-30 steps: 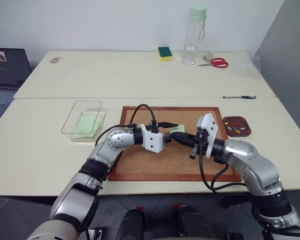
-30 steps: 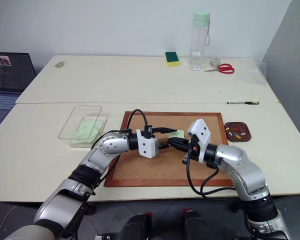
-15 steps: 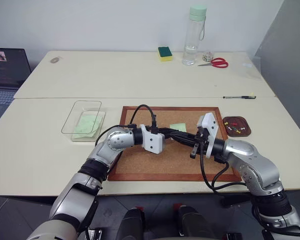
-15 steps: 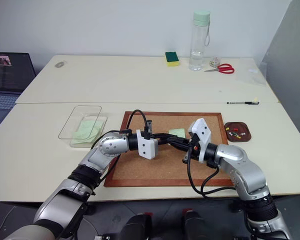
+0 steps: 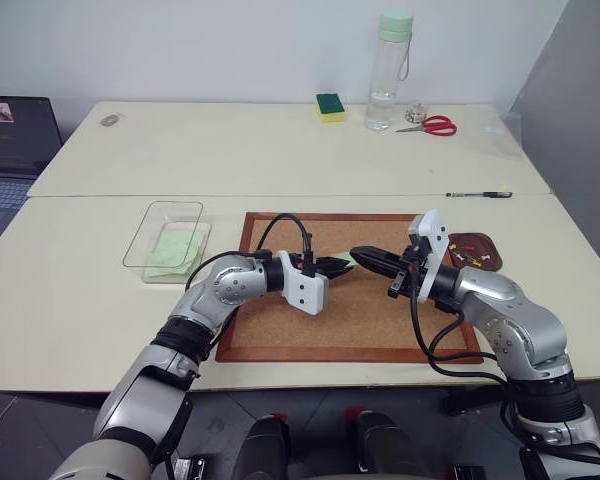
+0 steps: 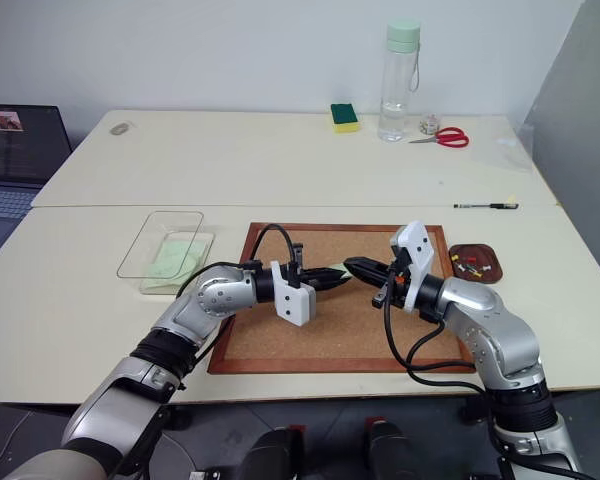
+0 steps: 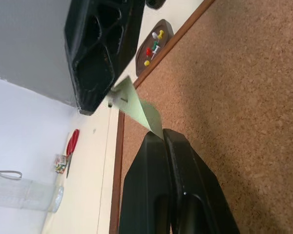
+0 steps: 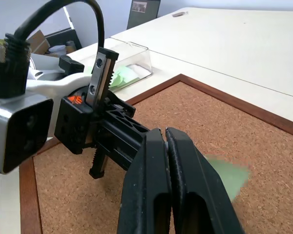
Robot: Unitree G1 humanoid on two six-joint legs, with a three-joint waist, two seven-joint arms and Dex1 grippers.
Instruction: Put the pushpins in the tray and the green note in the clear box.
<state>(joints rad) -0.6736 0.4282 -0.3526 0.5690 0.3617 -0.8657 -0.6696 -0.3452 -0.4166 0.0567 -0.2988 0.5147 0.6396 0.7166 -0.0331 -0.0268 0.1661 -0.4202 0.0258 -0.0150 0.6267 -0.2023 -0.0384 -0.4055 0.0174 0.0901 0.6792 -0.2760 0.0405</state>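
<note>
The green note (image 7: 136, 105) is lifted off the cork board (image 5: 350, 315), and my left gripper (image 5: 343, 266) is shut on its near edge. My right gripper (image 5: 359, 254) is shut, its tip right at the note's far edge; whether it holds anything is hidden. Its wrist view shows the note (image 8: 229, 175) behind its fingers. The brown tray (image 6: 477, 262) sits to the right of the board with several pushpins (image 6: 468, 267) in it. At the left stands the clear box (image 5: 152, 232) with a pale green sheet (image 5: 175, 248) inside.
A clear bottle (image 5: 390, 70), a sponge (image 5: 329, 106) and red scissors (image 5: 435, 125) stand on the far table. A pen (image 5: 478, 194) lies behind the board. A laptop (image 5: 10, 140) sits at the far left.
My left gripper has shut on the note's edge, and the note is still up off the cork board. My right gripper has tilted up a little, still shut.
</note>
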